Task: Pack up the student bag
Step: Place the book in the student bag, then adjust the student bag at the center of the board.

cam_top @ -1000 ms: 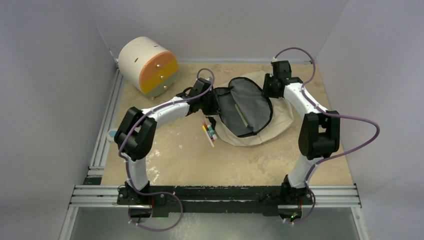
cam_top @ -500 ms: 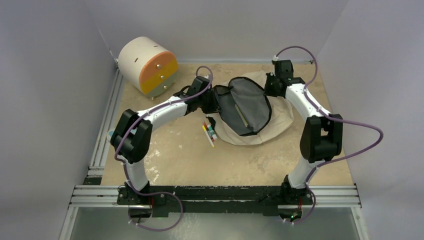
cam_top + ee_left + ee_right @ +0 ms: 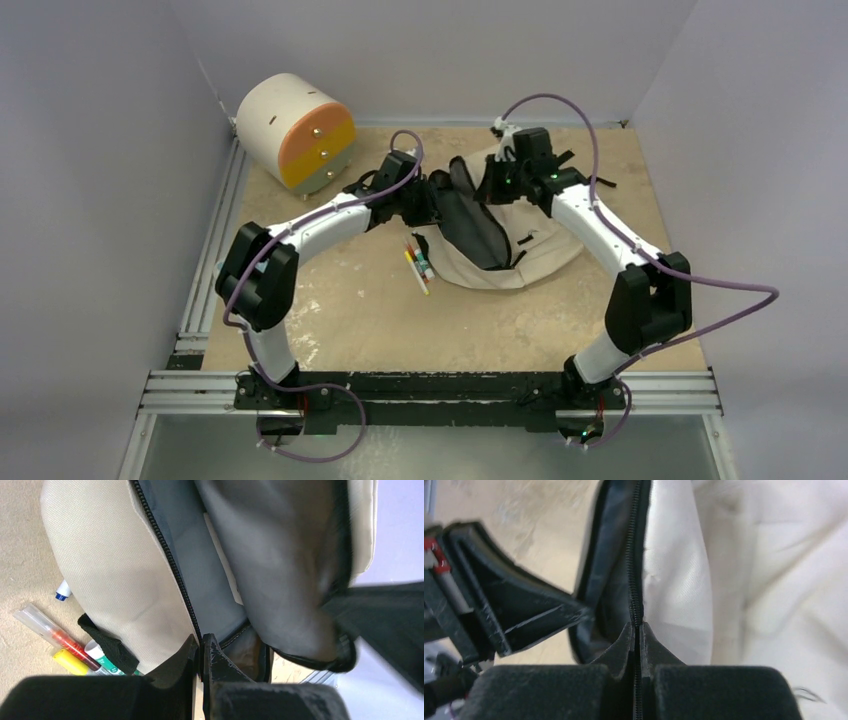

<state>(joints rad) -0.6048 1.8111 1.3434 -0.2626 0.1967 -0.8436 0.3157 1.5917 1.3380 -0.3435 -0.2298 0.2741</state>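
Student bag (image 3: 545, 250), mid-desk near the far edge: its mouth is now narrow.
Right gripper (image 3: 637, 632) drew its side toward left gripper (image 3: 201, 647); both stay clamped on the bag's edge; pens (image 3: 418, 265) remain outside.

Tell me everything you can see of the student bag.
The bag is a beige woven-fabric backpack with grey-black lining, a black zipper round its mouth and black straps at its far side. It lies slumped on the table, mouth held in a narrow slit. The left gripper and the right gripper each pinch the zipper edge from opposite sides. Markers lie beside it.
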